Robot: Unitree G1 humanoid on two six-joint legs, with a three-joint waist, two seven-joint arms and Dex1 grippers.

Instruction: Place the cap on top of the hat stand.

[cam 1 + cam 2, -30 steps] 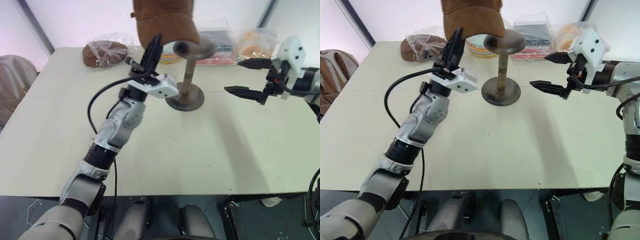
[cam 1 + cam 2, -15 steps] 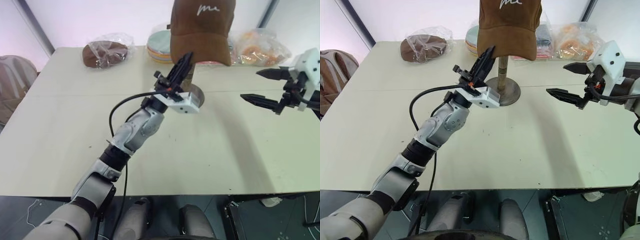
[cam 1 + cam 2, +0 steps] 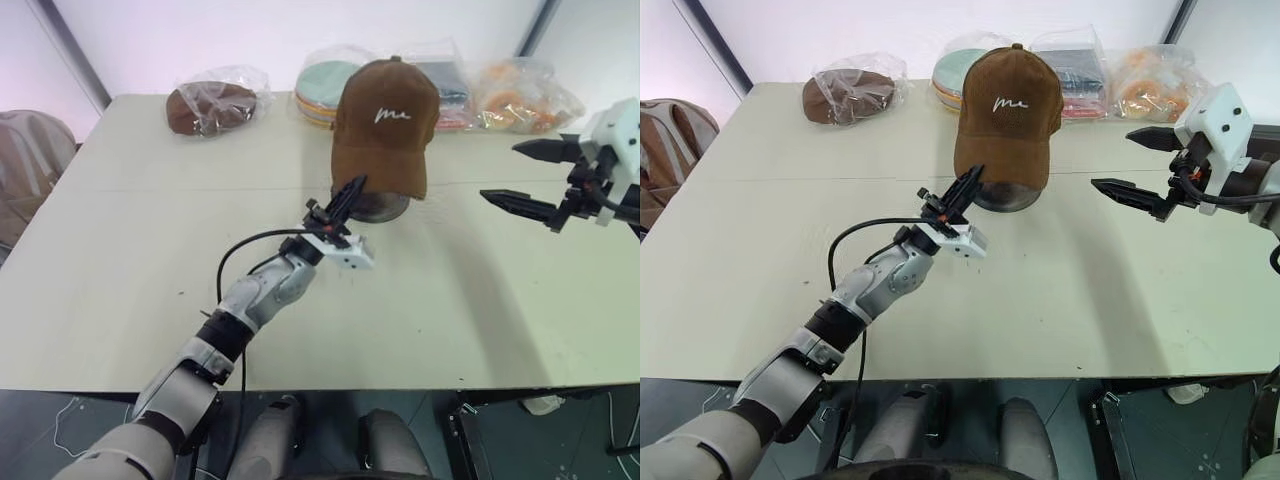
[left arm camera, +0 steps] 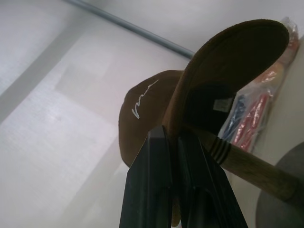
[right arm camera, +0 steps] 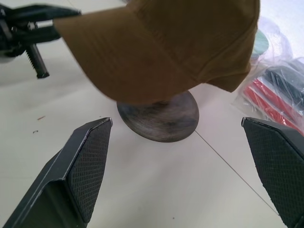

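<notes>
- The cap point(image 3: 1006, 110) sat over the hat stand point(image 3: 1008, 197), hiding its top and leaving the base showing.
- The left gripper point(image 3: 965, 186) pinched the brim edge between closed fingers point(image 4: 151, 175); it needed to release gently, without tugging the cap askew.
- The right gripper point(image 3: 1137, 165) hung wide open, well apart.
</notes>
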